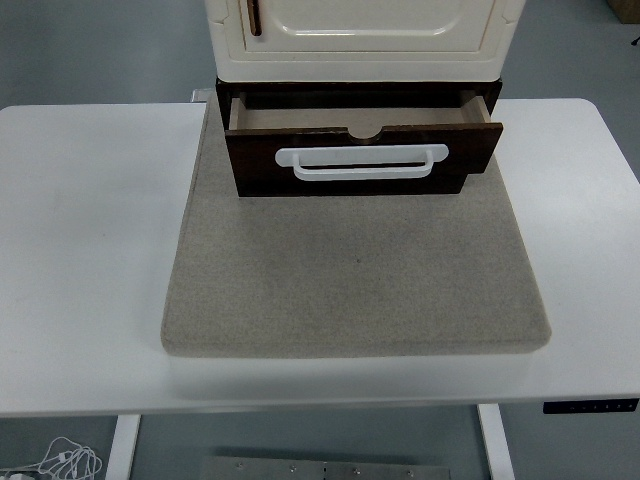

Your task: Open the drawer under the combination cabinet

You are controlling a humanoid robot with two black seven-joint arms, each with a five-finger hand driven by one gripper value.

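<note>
A cream cabinet (360,35) stands at the back middle of the table, on a dark brown base. Its dark brown drawer (250,158) is pulled partly out toward me, showing a pale inner floor (300,117). A white handle (362,162) runs across the drawer front. The drawer looks empty. Neither of my hands shows in the head view.
A grey felt mat (355,270) lies under the cabinet and spreads over the middle of the white table (80,260). A small brown handle (255,15) sits on the cabinet's upper door. White cables (65,462) lie on the floor at the lower left.
</note>
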